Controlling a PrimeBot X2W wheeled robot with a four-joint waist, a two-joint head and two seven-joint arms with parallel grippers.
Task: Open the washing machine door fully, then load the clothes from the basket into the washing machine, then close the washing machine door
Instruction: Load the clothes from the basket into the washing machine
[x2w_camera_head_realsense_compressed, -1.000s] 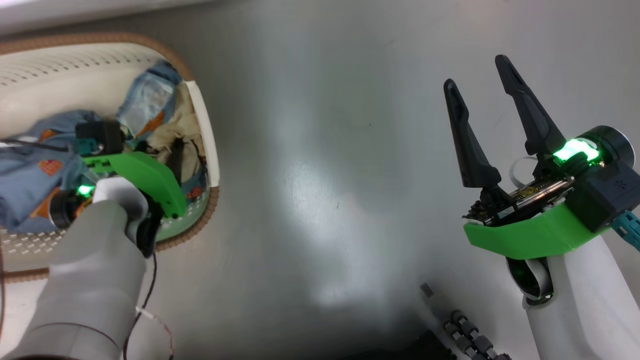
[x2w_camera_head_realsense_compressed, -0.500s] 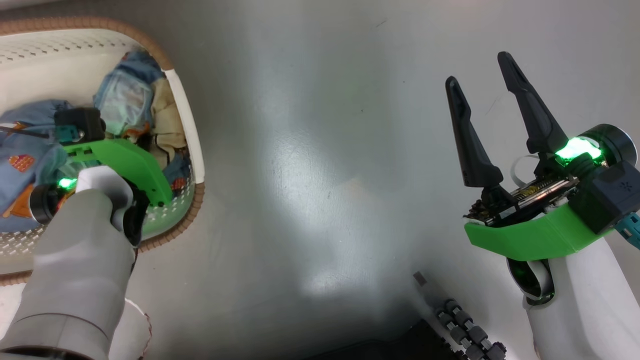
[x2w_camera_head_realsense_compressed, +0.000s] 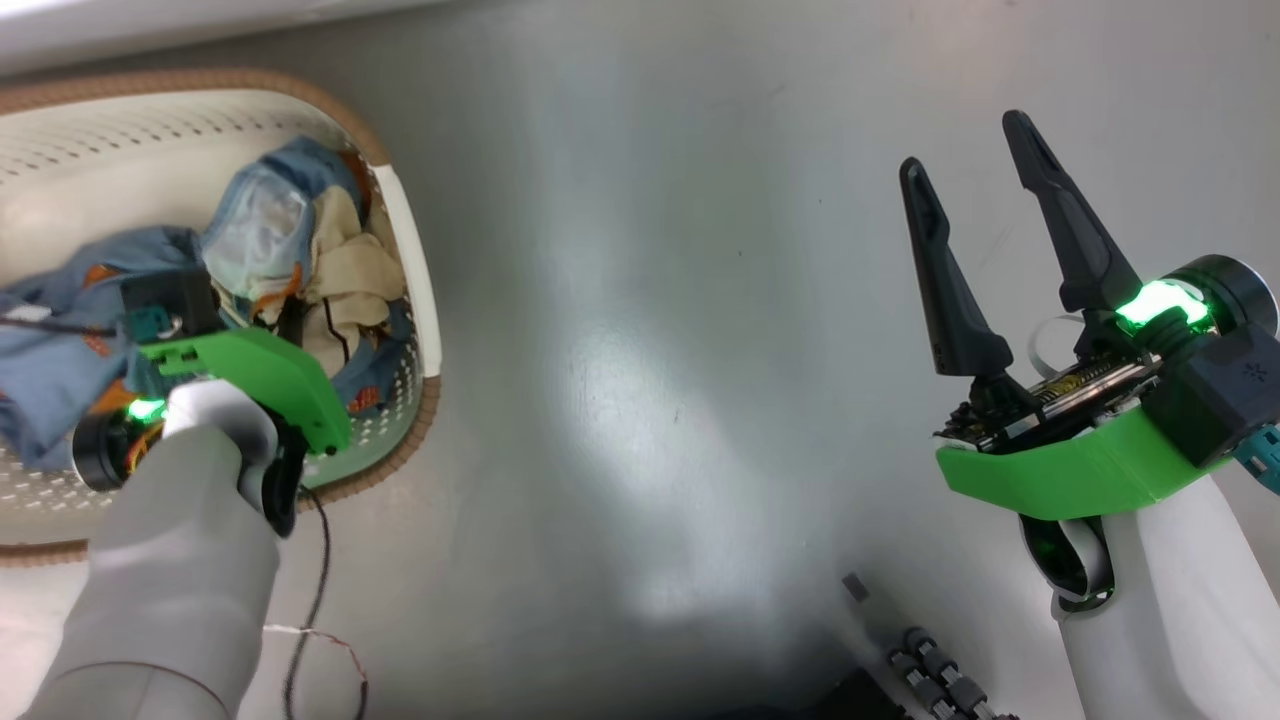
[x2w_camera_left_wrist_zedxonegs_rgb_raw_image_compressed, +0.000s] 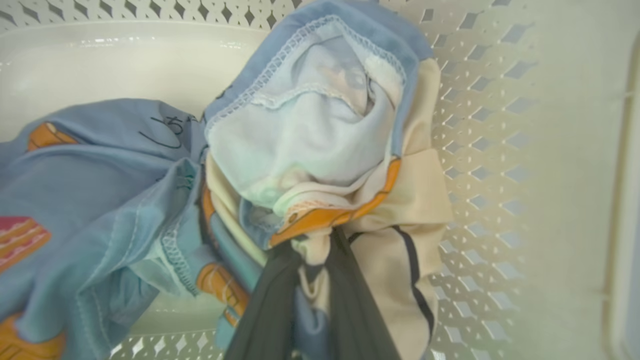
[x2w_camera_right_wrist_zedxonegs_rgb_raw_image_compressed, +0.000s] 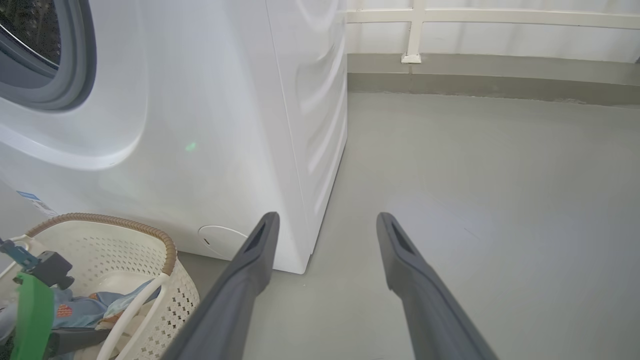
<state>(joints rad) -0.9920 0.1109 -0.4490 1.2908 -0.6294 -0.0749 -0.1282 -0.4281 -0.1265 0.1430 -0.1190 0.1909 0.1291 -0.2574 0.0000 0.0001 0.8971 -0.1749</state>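
Left gripper (x2w_camera_left_wrist_zedxonegs_rgb_raw_image_compressed: 314, 239), lower centre of wrist view: jaws, spread a second before, had pinched onto the clothes (x2w_camera_left_wrist_zedxonegs_rgb_raw_image_compressed: 310, 135), which lay in the basket (x2w_camera_left_wrist_zedxonegs_rgb_raw_image_compressed: 480, 115). Grasp judged made; lift due. Right gripper (x2w_camera_head_realsense_compressed: 963, 142), frame right: spread, empty.

White forearms (x2w_camera_head_realsense_compressed: 1170, 600), bright green wrist brackets (x2w_camera_head_realsense_compressed: 1060, 475), glowing green lights (x2w_camera_head_realsense_compressed: 1160, 300), long tapered black claw fingers (x2w_camera_head_realsense_compressed: 945, 290).

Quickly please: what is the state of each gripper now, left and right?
Left gripper: closed on the clothes inside the basket.
Right gripper: open, holding nothing.
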